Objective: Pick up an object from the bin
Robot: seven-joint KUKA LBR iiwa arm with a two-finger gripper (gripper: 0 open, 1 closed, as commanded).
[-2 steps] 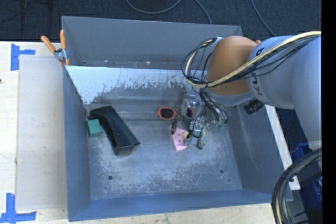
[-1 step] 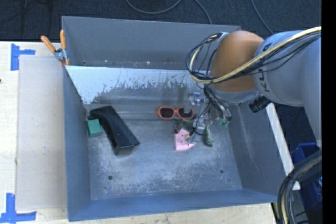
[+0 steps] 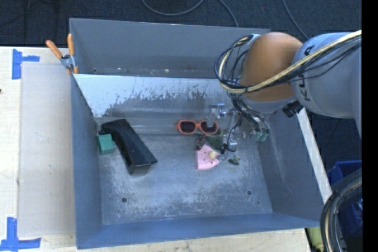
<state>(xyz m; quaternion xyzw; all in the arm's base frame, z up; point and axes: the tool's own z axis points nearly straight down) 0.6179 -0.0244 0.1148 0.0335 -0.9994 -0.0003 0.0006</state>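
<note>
My gripper (image 3: 227, 147) hangs low in the right middle of the bin, under the orange wrist cover. Its fingertips stand just right of a small pink flat piece (image 3: 206, 160) with a pale yellow spot, lying on the bin floor. Orange-framed toy sunglasses (image 3: 196, 126) with dark lenses lie just behind and left of the gripper. Some small dark bits lie around the fingertips, too small to name.
A long black block (image 3: 131, 146) lies slanted at the left of the bin, with a small teal cube (image 3: 106, 143) against its left side. The arm and its cables cover the bin's right rear part.
</note>
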